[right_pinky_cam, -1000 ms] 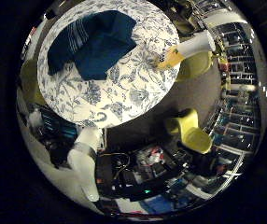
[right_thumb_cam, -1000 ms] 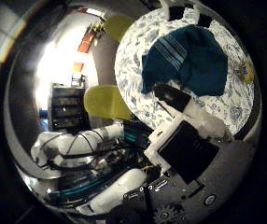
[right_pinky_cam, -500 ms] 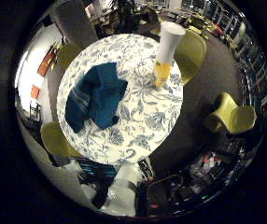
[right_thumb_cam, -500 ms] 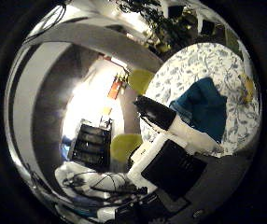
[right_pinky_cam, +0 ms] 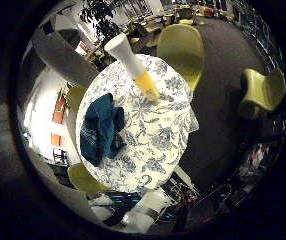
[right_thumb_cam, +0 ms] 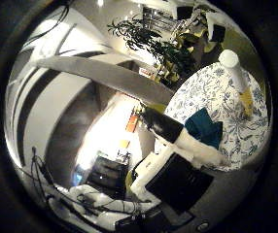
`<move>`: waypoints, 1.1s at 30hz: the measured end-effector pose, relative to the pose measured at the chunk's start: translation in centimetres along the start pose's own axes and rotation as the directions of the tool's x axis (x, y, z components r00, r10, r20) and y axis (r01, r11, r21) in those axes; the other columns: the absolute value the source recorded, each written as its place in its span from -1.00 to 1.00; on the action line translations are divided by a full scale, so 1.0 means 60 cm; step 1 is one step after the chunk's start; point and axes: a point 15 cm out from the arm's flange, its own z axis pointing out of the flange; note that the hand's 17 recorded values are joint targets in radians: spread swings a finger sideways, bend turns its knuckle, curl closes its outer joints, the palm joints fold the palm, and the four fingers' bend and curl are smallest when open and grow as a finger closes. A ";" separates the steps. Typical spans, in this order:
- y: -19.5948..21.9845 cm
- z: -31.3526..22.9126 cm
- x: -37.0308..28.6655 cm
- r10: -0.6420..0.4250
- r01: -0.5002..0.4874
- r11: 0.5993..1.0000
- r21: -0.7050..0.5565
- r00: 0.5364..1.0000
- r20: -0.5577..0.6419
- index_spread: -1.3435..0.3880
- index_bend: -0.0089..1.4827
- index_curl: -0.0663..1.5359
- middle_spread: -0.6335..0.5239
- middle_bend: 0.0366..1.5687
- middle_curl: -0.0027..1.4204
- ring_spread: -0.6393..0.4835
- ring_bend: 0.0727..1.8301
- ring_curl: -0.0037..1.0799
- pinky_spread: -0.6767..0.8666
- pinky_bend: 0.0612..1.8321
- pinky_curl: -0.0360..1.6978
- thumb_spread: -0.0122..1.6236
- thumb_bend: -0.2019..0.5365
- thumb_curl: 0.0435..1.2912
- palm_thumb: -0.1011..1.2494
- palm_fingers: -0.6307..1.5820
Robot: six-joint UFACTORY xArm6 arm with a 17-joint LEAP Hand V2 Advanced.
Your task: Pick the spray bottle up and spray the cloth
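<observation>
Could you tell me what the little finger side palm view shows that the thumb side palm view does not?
Only the little finger side view shows the yellow-green chair behind the table and a second one out on the dark floor. Only the thumb side view shows the hand, a black and white finger reaching toward the table. Both share the round patterned table, the blue cloth lying crumpled on it, and the white and yellow bottle standing apart from the cloth.

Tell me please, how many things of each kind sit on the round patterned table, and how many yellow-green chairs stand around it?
Spray bottle, white with a yellow base: 1
Cloth, dark teal and crumpled: 1
Yellow-green chairs, counted in the little finger side view: 4
Total: 6, with both small things on the table.
</observation>
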 end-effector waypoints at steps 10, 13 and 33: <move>0.003 -0.024 0.118 -0.008 0.007 1.000 0.011 0.986 0.166 0.28 -0.78 -0.49 0.15 -0.45 -0.45 0.40 -0.39 -0.52 0.38 -0.49 -0.36 0.30 -0.52 -0.55 0.03 -0.31; 0.013 -0.025 0.150 -0.008 0.002 0.999 0.035 0.982 0.186 0.30 -0.78 -0.51 0.21 -0.52 -0.48 0.45 -0.42 -0.53 0.39 -0.48 -0.40 0.29 -0.52 -0.55 0.02 -0.33; -0.023 0.014 0.275 0.024 -0.041 0.998 0.053 0.956 0.294 0.32 -0.79 -0.60 0.38 -0.66 -0.53 0.52 -0.60 -0.56 0.37 -0.49 -0.56 0.14 -0.54 -0.57 -0.07 -0.42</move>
